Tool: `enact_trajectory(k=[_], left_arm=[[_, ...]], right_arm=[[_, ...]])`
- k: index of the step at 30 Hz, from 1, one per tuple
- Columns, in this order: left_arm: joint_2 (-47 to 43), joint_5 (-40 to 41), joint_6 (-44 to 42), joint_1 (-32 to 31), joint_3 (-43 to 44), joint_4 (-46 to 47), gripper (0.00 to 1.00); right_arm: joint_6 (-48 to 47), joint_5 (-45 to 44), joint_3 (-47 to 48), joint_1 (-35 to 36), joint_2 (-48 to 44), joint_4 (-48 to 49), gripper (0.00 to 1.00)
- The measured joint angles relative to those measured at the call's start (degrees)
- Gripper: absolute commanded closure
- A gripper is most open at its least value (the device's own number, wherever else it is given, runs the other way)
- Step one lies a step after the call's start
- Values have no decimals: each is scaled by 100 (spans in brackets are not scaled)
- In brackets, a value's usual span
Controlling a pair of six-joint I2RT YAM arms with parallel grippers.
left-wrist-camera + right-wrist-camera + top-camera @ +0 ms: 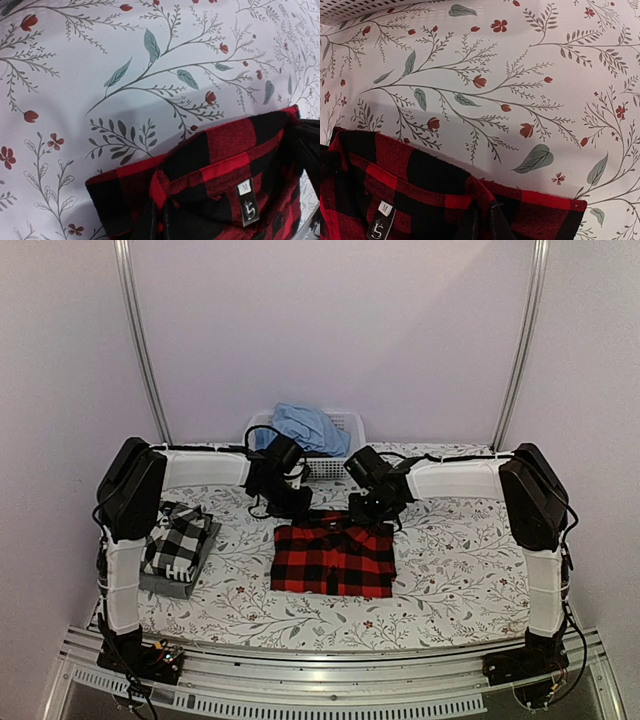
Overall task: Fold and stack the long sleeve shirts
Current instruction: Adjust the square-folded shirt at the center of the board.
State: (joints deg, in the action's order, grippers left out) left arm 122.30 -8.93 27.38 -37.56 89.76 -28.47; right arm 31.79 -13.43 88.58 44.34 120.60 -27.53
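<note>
Both closed: left gripper [159, 222], right gripper [485, 222]

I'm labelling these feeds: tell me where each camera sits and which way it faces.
Top external: high behind the arm bases, looking down over the table; left arm, right arm, left pincer and right pincer at the red-and-black flannel.
Left wrist: on the left arm, facing down at the flannel's collar; own fingers at bottom.
Right wrist: on the right arm, facing down at the collar; own fingers at bottom.
Shared: both wrist views show the collar's M label.
</note>
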Motion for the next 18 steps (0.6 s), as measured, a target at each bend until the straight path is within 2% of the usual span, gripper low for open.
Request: enact_trajectory(k=[4, 12, 18], left_arm=[[-42, 90, 0, -79, 28, -15, 100], [-470, 188, 7, -208, 48, 28, 100], [-538, 197, 2, -227, 114, 157, 100]], right_arm=[[72, -144, 0, 46, -37, -192, 100], [223, -610, 13, 184, -542, -649, 100], [286, -901, 201, 214, -728, -894, 95]])
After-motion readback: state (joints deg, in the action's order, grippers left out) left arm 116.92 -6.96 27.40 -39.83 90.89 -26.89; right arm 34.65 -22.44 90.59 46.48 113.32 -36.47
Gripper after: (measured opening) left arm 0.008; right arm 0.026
